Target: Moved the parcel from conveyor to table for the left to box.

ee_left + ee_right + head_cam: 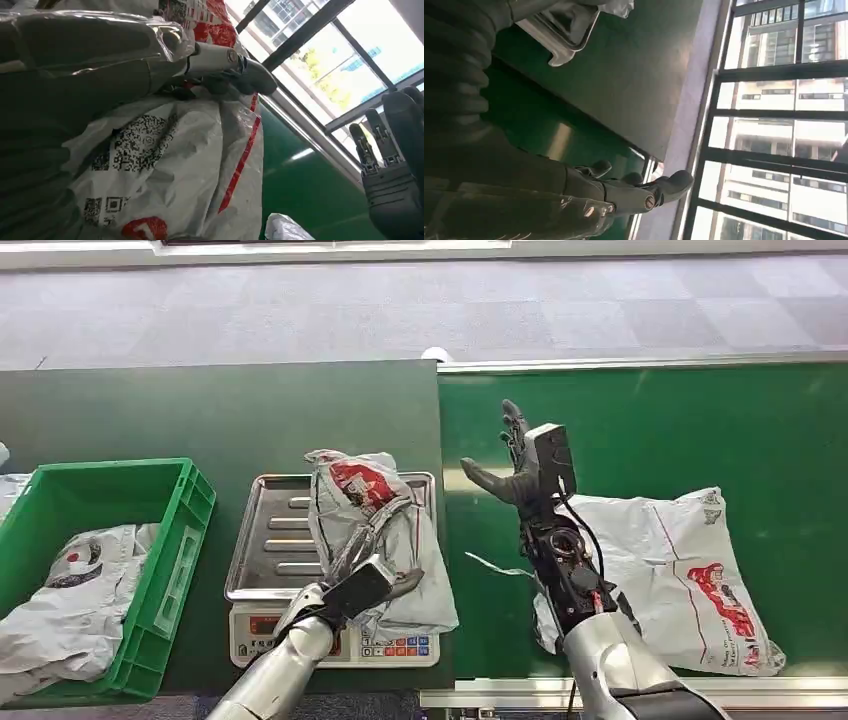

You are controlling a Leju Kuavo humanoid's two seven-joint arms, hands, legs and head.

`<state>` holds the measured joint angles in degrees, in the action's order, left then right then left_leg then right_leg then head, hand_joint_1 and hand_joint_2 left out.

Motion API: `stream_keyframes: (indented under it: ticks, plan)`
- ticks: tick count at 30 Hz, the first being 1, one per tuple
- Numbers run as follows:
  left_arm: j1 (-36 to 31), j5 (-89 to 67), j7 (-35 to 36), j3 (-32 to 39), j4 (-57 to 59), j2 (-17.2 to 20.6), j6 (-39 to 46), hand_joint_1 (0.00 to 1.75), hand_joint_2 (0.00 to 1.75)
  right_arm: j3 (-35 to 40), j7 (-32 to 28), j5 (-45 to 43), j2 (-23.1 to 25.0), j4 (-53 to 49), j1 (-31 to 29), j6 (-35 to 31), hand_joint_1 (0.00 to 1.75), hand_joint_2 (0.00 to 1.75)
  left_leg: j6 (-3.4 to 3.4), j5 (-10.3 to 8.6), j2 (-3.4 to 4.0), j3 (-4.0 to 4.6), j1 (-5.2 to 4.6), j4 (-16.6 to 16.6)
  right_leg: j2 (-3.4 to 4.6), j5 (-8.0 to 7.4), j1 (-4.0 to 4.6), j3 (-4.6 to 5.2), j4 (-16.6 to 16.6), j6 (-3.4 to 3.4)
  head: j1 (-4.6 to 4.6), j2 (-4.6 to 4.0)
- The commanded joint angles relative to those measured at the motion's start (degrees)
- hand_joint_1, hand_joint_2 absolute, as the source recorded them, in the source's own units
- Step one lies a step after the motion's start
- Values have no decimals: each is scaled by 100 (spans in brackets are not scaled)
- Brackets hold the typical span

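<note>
A grey plastic parcel (352, 486) with red print lies bunched on the steel tray (268, 532) of a scale. My left hand (372, 552) grips it from the near side, fingers laid over the top and thumb against its near right side. Up close, the thumb (220, 57) presses into the wrapper of the parcel (175, 165) beside its black codes. My right hand (518, 466) is raised over the green conveyor (700, 420), fingers spread and holding nothing. The left wrist view also catches this right hand (395, 170), and its own wrist view shows the right hand (624, 195) empty.
A second grey parcel (690, 570) lies on the conveyor to the right of my right arm. A green crate (178, 530) holding bagged parcels stands left of the scale (258, 626). The tray corner (564, 37) sits on the dark green table (200, 410).
</note>
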<state>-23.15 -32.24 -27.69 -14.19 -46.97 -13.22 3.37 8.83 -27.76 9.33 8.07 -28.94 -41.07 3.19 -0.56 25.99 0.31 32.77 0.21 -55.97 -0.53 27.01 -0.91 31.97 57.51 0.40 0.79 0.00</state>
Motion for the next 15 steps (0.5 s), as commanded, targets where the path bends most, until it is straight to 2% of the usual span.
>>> stream_keyframes:
  ticks: [1, 10, 15]
  plan:
    - [2, -62, -27, 75, 605, 103, 65, 171, 175, -109, 52, 7, 74, 381, -292, 108, 0, 175, 0, -2, 9, -4, -2, 4, 13, -5, -2, 2, -2, -2, 2, 0]
    - [-1, -90, -223, 107, 608, 81, 401, 175, 175, -131, 80, 21, 87, 444, -290, 223, 0, 175, 0, -2, 8, -4, -2, 2, 12, -4, -1, 1, -1, -2, 2, 0]
    - [78, 37, -561, 243, 403, 33, 925, 175, 175, -259, 298, -196, 120, 591, -274, 560, 0, 175, 0, -2, 9, -3, 1, 4, 15, -6, 1, 3, -5, -3, 0, 0]
